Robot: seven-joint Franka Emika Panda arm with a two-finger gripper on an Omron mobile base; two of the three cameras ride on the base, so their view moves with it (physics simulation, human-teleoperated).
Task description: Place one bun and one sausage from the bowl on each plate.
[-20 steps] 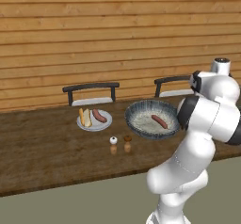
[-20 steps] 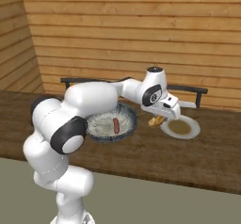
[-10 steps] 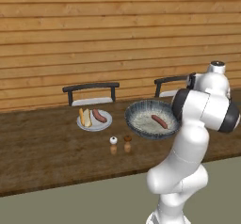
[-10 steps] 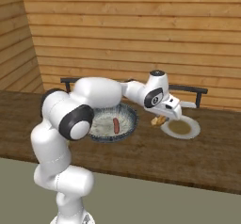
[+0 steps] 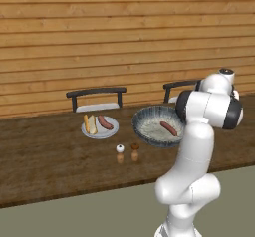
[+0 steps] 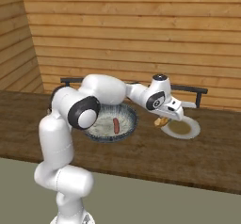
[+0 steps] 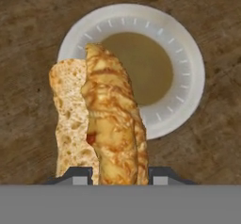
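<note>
Wood: a brown plank surface is seen under everything, with a bowl taken as the landmark.
Hand: the hand is held just right of the bowl, clamped on a bun.
Bun: it is gripped between the fingers, above the near rim of a bare plate.
Bare plate: it is set right of the bowl.
Bowl: one sausage is left lying inside.
Filled plate: a second plate is placed left of the bowl, with a bun and a sausage on it.
Shakers: two shakers are stood in front of the bowl.
</note>
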